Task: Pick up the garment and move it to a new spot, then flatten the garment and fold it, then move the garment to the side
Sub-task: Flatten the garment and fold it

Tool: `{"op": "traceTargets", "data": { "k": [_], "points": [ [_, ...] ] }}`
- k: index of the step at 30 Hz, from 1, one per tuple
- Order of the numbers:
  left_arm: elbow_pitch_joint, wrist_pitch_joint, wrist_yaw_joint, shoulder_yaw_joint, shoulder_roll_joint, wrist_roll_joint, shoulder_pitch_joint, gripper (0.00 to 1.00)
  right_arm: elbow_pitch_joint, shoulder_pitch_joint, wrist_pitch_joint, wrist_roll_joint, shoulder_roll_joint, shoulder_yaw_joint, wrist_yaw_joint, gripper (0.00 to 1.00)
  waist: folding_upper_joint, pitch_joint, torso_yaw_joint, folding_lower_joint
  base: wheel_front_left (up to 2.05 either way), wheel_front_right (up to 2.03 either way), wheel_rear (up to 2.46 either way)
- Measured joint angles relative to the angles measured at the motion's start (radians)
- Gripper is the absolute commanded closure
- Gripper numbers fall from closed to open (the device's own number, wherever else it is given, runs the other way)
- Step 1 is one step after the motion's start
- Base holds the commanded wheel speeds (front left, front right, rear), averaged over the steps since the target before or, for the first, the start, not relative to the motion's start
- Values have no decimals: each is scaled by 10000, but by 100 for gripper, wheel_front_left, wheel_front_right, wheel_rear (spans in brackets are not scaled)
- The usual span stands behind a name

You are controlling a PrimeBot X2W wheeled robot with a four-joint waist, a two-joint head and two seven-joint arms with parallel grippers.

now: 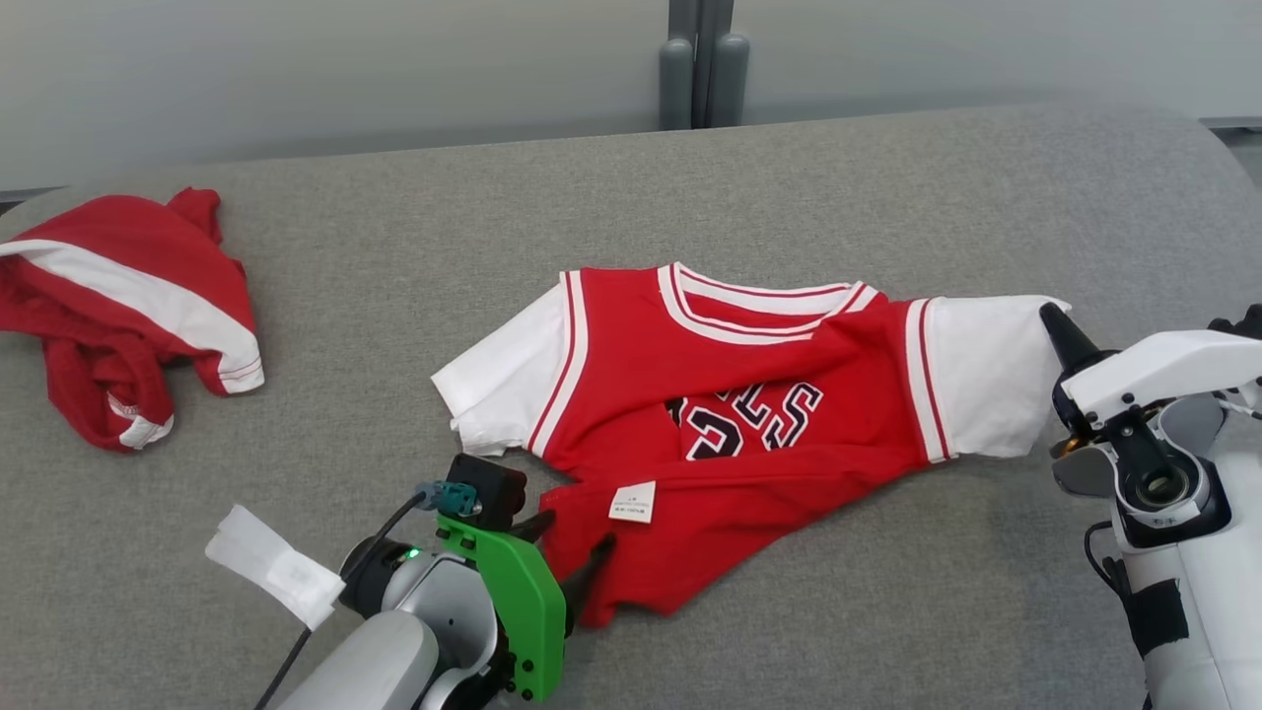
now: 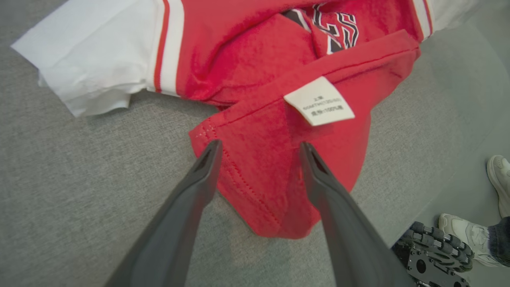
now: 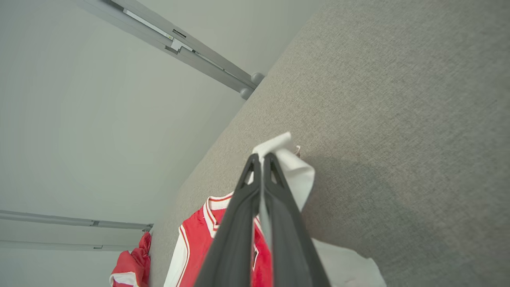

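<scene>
Mid grey fabric worktop [image 1: 887,197], the red-and-white basketball jersey [image 1: 749,414] is pinched at its right sleeve [image 1: 986,375] by the closed right end effector [image 3: 261,157]; the bunched near hem [image 2: 255,191], straddled by the parted left end effector [image 2: 259,145], could slip free

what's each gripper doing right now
Left gripper: open, fingers straddling the hem of the red and white basketball jersey.
Right gripper: shut on the jersey's white sleeve.
</scene>
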Motion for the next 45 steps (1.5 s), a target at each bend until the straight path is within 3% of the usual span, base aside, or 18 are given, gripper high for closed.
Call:
{"op": "traceTargets", "data": {
  "k": [16, 21, 38, 45],
  "points": [
    [1361, 251, -610, 579, -25, -869, -280, 0, -136, 502, -119, 59, 21, -115, 0, 100, 0, 57, -295, 0, 0, 0, 0],
    [1478, 263, -769, 589, -284, -1091, -523, 0, -184, 631, -117, 59, 38, -79, 0, 100, 0, 81, -316, 0, 0, 0, 0],
    [2445, 343, -901, 809, -370, -1419, -781, 0, -353, 714, -81, 58, 40, -6, 0, 100, 0, 139, -296, 0, 0, 0, 0],
    [2646, 516, -1011, 957, -775, -2286, -781, 0, -453, 723, -54, 48, 42, 13, 0, 100, 0, 173, -316, 0, 0, 0, 0]
  ]
}}
